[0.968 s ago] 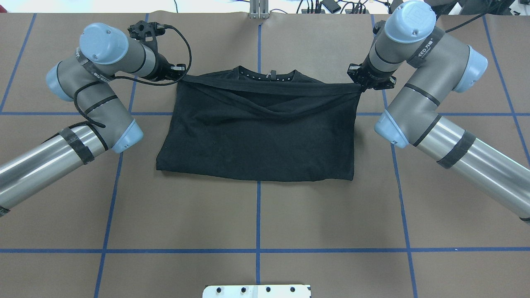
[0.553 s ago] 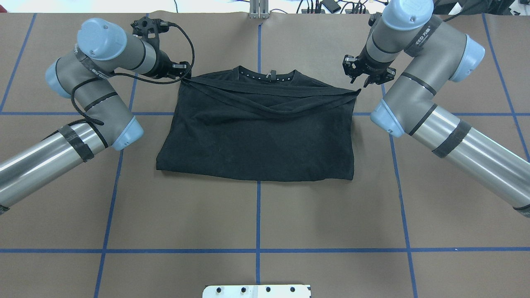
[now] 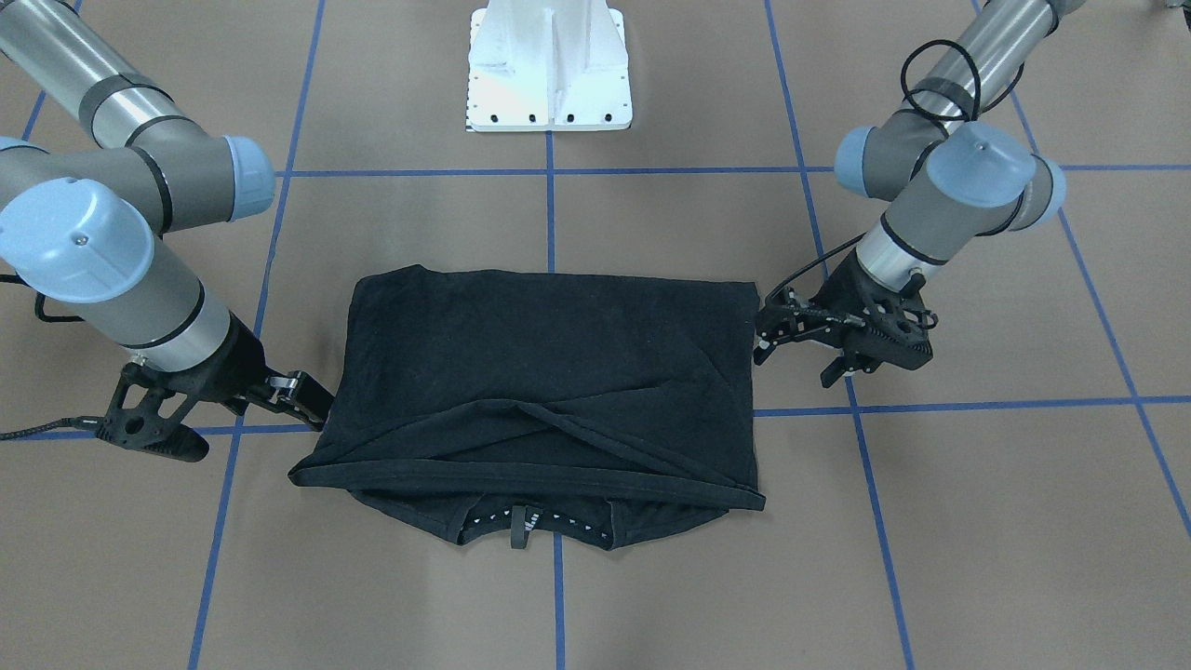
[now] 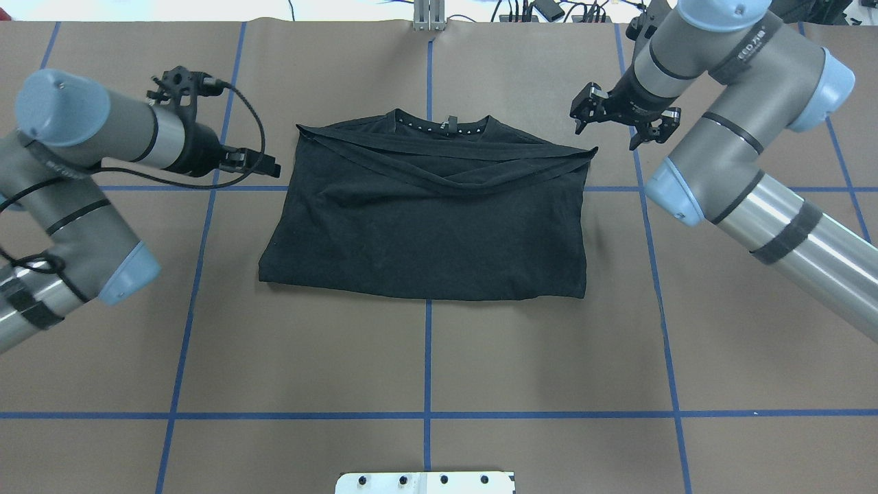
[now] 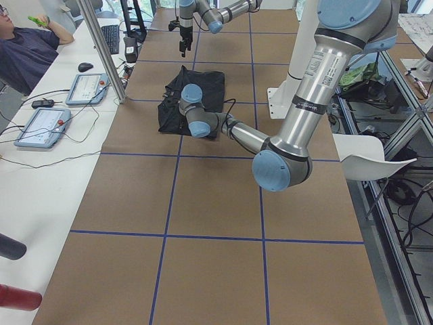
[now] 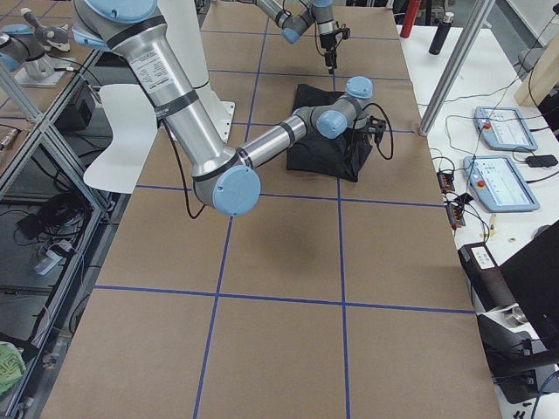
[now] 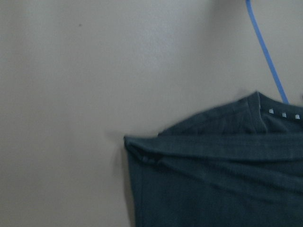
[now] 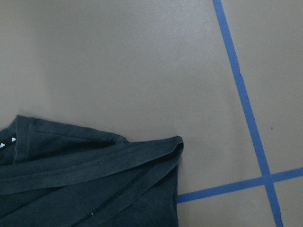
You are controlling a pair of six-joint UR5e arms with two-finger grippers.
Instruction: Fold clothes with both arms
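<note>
On the bench (image 4: 425, 357), brown cover with blue tape grid, the black T-shirt (image 4: 432, 226) lies folded once into a rough rectangle, centred on the middle tape line, collar (image 4: 442, 125) poking out past the folded-over hem on the far side. Plain black side up, no logo showing.

My left arm (image 4: 82, 137) sits off the shirt's left edge, my right arm (image 4: 727, 82) off its far right corner. Neither touches cloth.

Left claw (image 4: 264, 163): fingers are spread apart, nothing between them, just beside the shirt's left edge. Right claw (image 4: 623, 115): fingers spread apart, empty, above the bench near the far right corner (image 8: 177, 144).

Risks, my read:
- Hem band across the top is slack and crossed, not flat. Next fold will probably lock that wrinkle in.
- Near left corner (image 4: 264, 274) flares wider than the right; folding sideways would give a skewed stack.
- Pinching only the top layer at the corners would peel the first fold open.
</note>
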